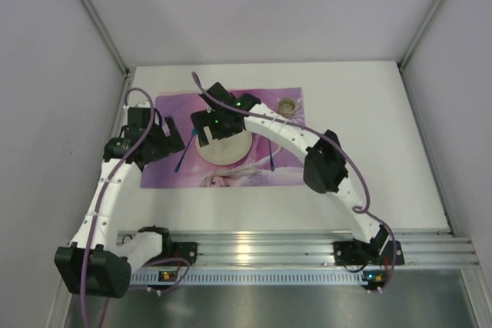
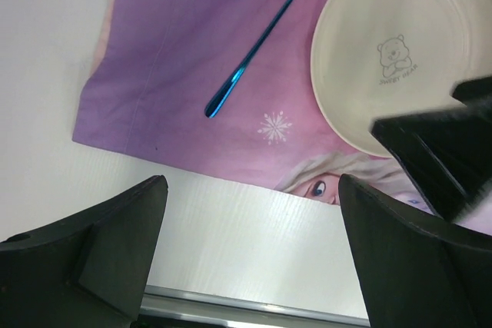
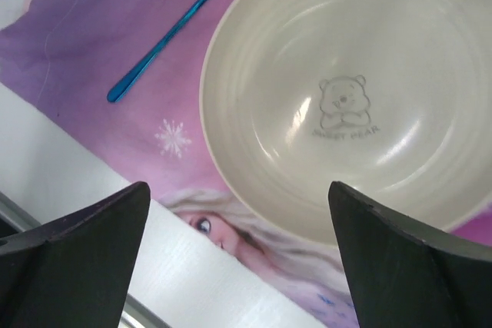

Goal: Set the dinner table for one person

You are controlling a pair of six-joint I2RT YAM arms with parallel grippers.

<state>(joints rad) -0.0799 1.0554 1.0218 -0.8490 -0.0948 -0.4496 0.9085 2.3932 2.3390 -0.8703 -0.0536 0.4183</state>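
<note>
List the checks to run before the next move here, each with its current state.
1. The plate sits on the placemat: ok.
2. The fork lies left of the plate: ok.
3. The right gripper is open and empty: ok.
4. The left gripper is open and empty: ok.
5. The cup stands upright on the placemat: ok.
6. The right utensil is a knife or spoon: cannot tell.
</note>
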